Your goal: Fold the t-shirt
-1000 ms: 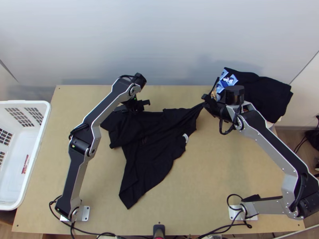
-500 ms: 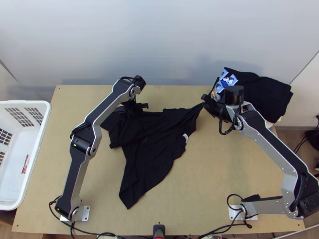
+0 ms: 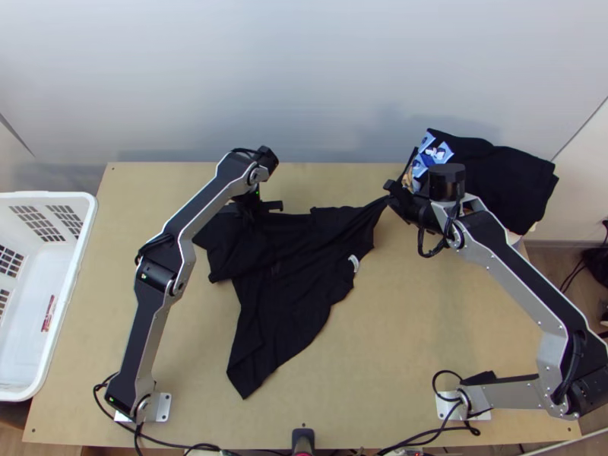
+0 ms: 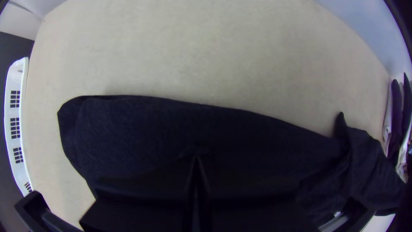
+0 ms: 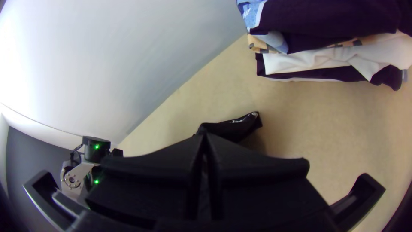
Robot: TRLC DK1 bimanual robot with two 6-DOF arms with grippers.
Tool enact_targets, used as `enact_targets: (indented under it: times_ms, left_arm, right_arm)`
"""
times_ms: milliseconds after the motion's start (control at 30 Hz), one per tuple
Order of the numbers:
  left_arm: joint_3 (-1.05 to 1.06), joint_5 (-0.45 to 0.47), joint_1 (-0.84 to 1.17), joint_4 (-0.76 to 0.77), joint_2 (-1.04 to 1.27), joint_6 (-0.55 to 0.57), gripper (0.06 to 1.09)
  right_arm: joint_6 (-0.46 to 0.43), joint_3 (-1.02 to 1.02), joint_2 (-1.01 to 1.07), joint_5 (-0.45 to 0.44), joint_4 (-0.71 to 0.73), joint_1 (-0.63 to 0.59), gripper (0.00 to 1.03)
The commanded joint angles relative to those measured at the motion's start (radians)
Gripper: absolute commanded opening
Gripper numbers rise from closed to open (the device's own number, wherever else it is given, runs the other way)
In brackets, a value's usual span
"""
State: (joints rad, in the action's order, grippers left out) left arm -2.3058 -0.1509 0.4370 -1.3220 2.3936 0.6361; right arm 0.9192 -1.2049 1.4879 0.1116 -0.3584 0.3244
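Left gripper [image 3: 254, 205], upper left, has shifted slightly; it and right gripper [image 3: 391, 194], upper centre, two altogether, clench one rumpled t-shirt [image 3: 292, 277]; one basket [image 3: 76, 262] stands far left.

With the wall [image 3: 304, 91] at twelve o'clock, the t-shirt [image 3: 285, 292] lies mid-table [image 3: 425, 327], the basket [image 3: 80, 243] beyond it at nine, a clothes stack [image 3: 505, 178] at two, and an arm base [image 3: 448, 406] at four.

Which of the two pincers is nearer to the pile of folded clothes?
The right pincer: it grips the black t-shirt close to the pile, while the left pincer is farther away, at the shirt's other side.
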Motion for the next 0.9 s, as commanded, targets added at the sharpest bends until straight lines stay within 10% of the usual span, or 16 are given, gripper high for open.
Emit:
enact_targets:
  times_ms: [0,167,367,867]
  left_arm:
    - [0.000,-0.001,-0.034,0.000,-0.033,-0.009,0.10]
    - [0.000,-0.001,-0.103,0.009,-0.119,-0.075,0.10]
    - [0.009,-0.058,-0.225,0.044,-0.271,-0.179,0.10]
    - [0.055,-0.087,-0.471,0.441,-0.653,-0.377,0.09]
  right_arm:
    - [-0.002,0.002,-0.003,-0.001,0.003,-0.005,0.03]
    - [-0.077,-0.015,-0.003,-0.027,0.001,-0.035,0.03]
    - [-0.597,-0.065,-0.009,-0.270,0.012,0.024,0.03]
    - [-0.703,-0.512,0.072,-0.331,-0.013,-0.038,0.03]
